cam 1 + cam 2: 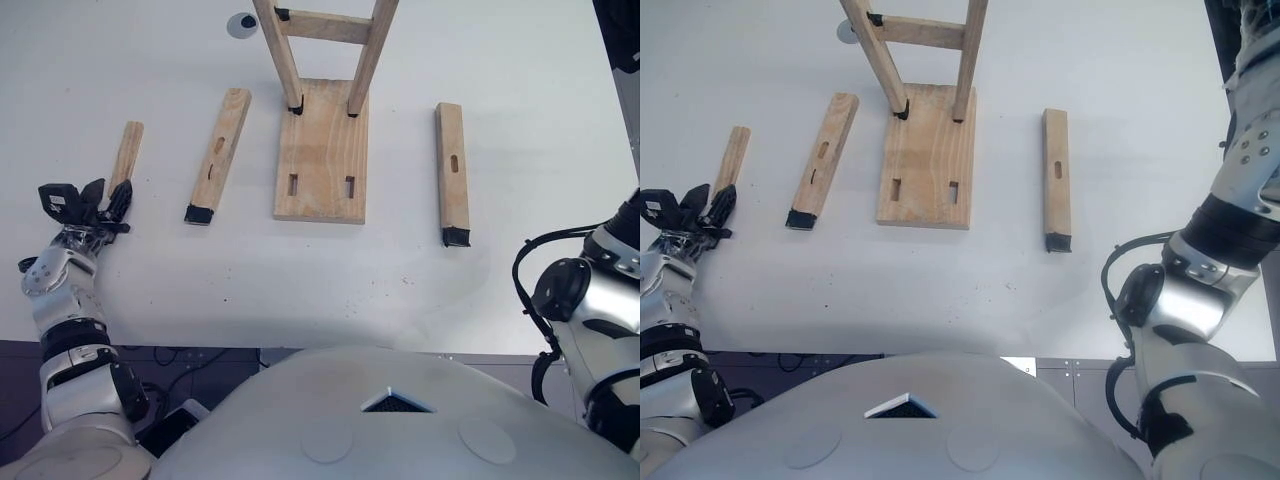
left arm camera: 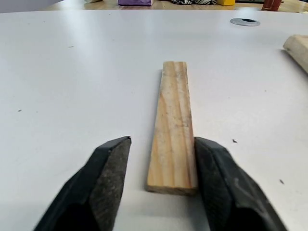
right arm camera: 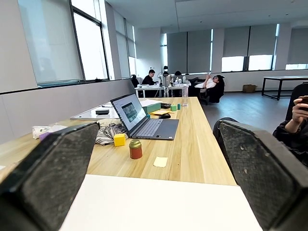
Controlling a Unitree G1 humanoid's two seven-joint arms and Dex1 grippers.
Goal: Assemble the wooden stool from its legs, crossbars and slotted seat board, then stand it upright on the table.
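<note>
The slotted seat board (image 1: 322, 150) lies flat mid-table. A frame of two legs joined by a crossbar (image 1: 322, 25) stands in its far slots; the two near slots are free. One loose leg (image 1: 219, 155) lies left of the board, another loose leg (image 1: 452, 172) to its right. A short crossbar (image 1: 127, 152) lies at the far left. My left gripper (image 1: 85, 205) is open at this crossbar's near end; in the left wrist view the crossbar (image 2: 174, 125) lies between the fingers (image 2: 108, 178). My right gripper (image 3: 154, 192) is open, held above the table near its right edge, with nothing between its fingers.
A grey round grommet (image 1: 241, 24) sits in the tabletop behind the frame. The table's front edge (image 1: 300, 345) runs close to my body. Bare white surface lies between the parts and this edge.
</note>
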